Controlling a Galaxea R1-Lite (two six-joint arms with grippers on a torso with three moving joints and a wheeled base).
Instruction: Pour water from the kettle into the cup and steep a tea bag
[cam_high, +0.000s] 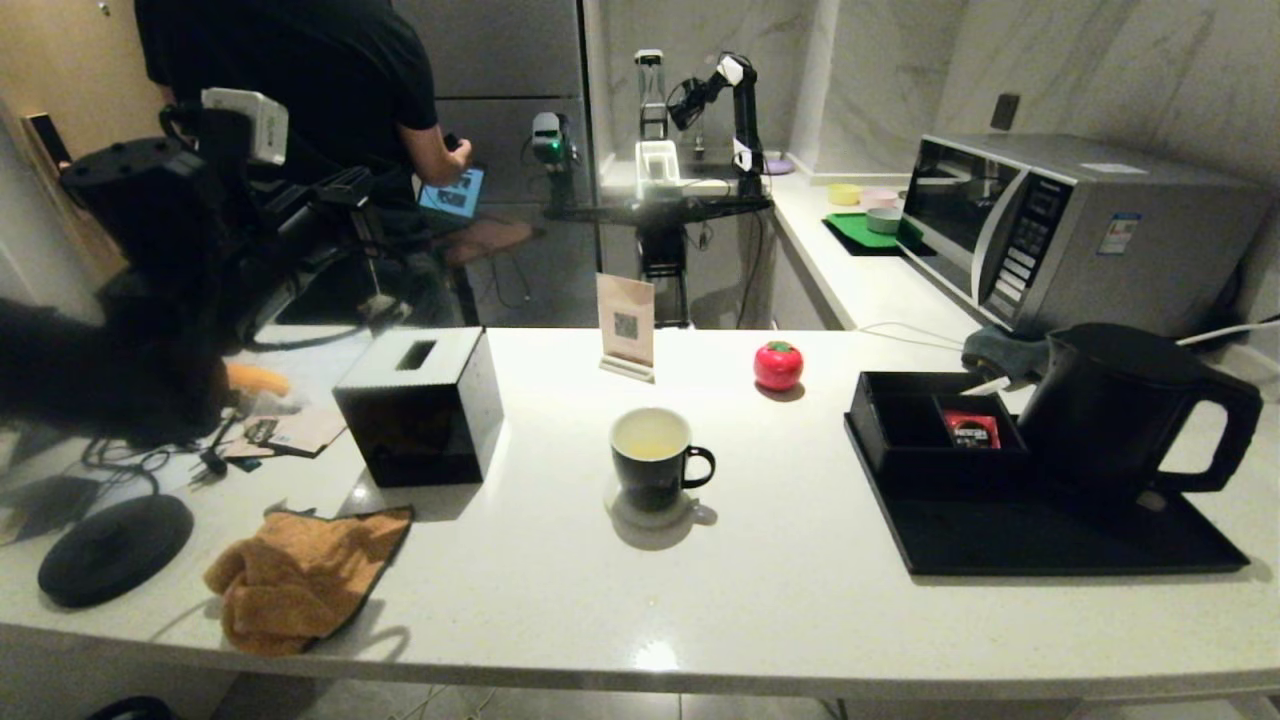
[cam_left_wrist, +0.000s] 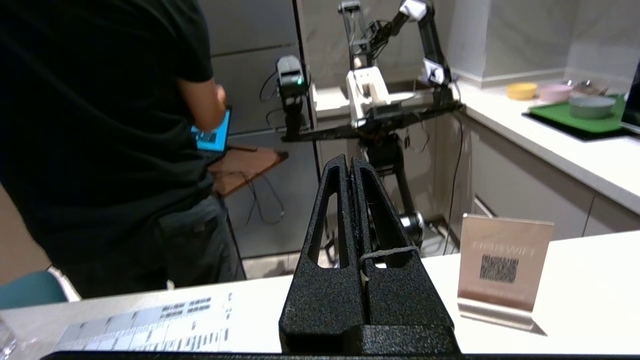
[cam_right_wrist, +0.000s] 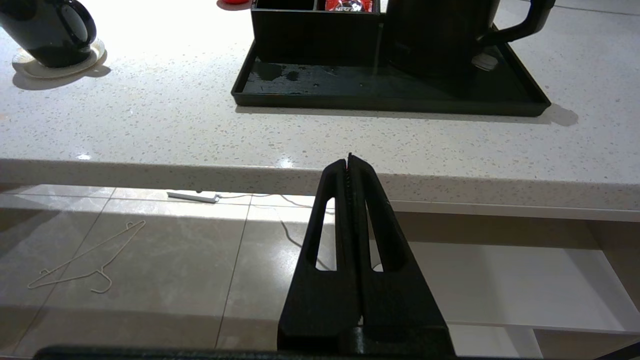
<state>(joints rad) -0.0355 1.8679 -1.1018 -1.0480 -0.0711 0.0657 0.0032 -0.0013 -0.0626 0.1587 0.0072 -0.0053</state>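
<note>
Head view shows you the cup (cam_high: 652, 462) standing on a small white coaster (cam_high: 655, 510) near the middle of the white counter (cam_high: 760, 600), and I take this cup as the landmark. Inside it you see pale yellowish water (cam_high: 650, 447) against the white wall; its ear handle points toward the robot's right. The kettle (cam_high: 1120, 410) stands well apart from the cup on the robot's right side, on a black tray (cam_high: 1060, 545), with its loop handle turned away from the cup. Between the cup and the kettle, the tray carries a black divided box (cam_high: 925, 425), and a red packet (cam_high: 968, 428) lies in the compartment farther from the cup. A black tissue box (cam_high: 425, 405) is on the cup's other side, near it, and an orange cloth (cam_high: 300, 575) lies in front of that box. Behind the cup stand a small sign with a QR code (cam_high: 626, 325) and a red tomato-shaped object (cam_high: 778, 365). The tea bag hangs on its string from your left gripper. Your left gripper (cam_left_wrist: 350, 162) is closed with the fingers pressed together; a thin thread (cam_left_wrist: 387, 252) crosses one finger, and the gripper is raised beyond the tissue box, far from the cup. Your right gripper (cam_right_wrist: 349, 160) is also closed but empty, held below the counter edge, on the near side, away from the cup and the kettle.
</note>
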